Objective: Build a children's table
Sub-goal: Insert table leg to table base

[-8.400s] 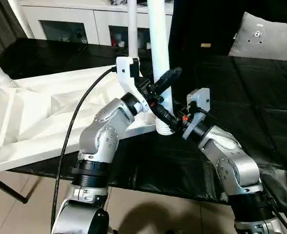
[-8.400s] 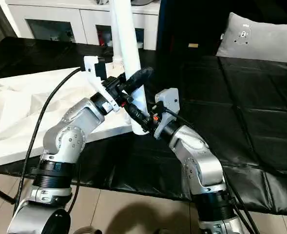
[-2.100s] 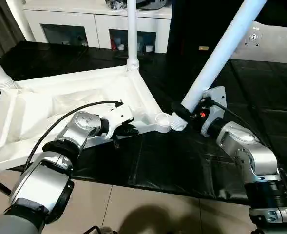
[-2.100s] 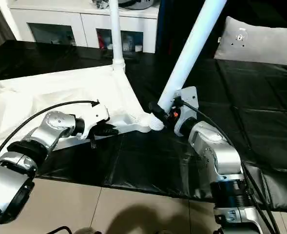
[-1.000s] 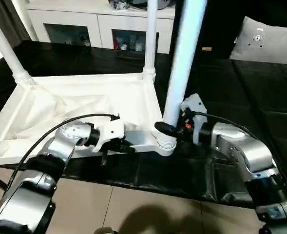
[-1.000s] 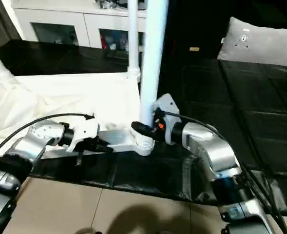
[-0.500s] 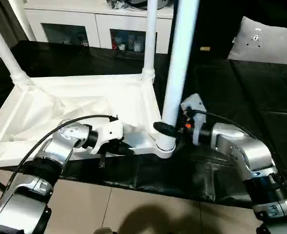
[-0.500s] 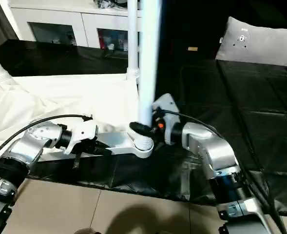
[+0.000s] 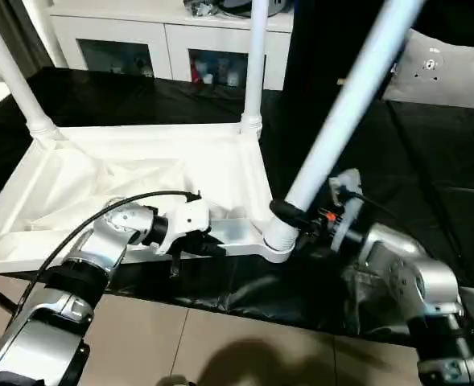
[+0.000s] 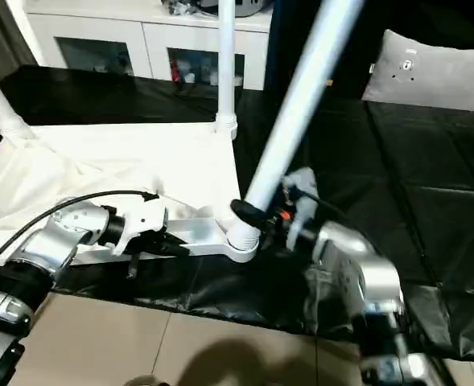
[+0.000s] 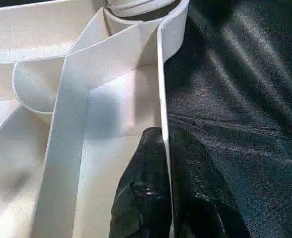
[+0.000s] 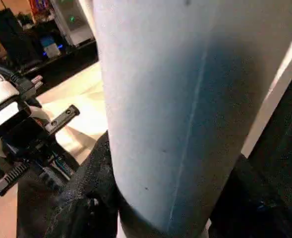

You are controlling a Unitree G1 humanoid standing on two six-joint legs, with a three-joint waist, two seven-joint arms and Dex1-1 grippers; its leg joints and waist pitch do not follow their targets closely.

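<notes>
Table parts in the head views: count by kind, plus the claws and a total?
Table top: 1
Table legs: 3, far left, back middle, and the tilted leg in the right claw
Claws: 2, the left claw shut on the top's near rim
Total: 6

no readable text, no labels, no brand marks, no numbers anywhere
</notes>
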